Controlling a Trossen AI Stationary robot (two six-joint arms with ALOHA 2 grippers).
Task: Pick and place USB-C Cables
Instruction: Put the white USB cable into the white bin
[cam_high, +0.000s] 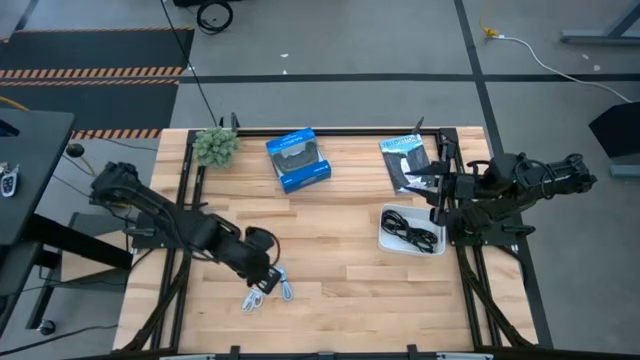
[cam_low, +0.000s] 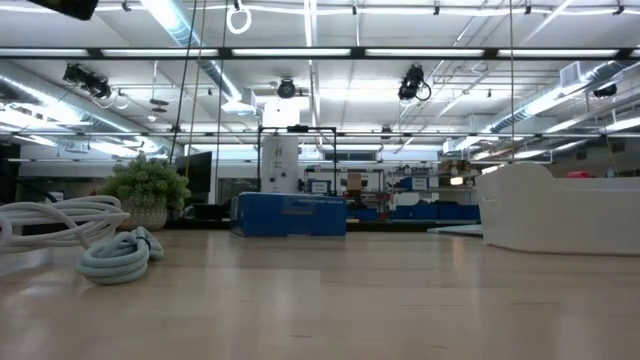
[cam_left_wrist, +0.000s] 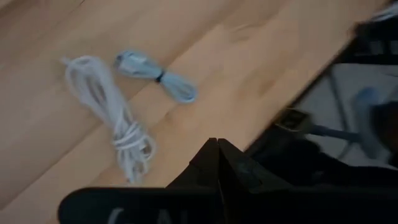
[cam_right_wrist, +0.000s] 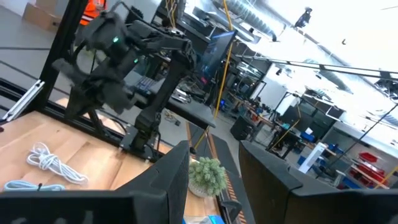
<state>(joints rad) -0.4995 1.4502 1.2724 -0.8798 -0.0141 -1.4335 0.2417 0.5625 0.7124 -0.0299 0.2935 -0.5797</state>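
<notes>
Lower left of the overhead frame: the white cable (cam_high: 252, 299) and the pale blue-grey cable (cam_high: 285, 291) lie side by side on the bench (cam_high: 340, 240), not yet collected. The left end effector (cam_high: 265, 270) hovers well above them, fingers together, presumably lining up a pick. At right, two black cables (cam_high: 412, 231) sit in the white tray (cam_high: 388, 240). The right end effector (cam_high: 440, 183) waits beyond it, fingers apart, clear of the drop point.

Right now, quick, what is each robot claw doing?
Left gripper: shut, holding nothing, above the coiled white cable.
Right gripper: open, empty, raised beside the white tray.
</notes>
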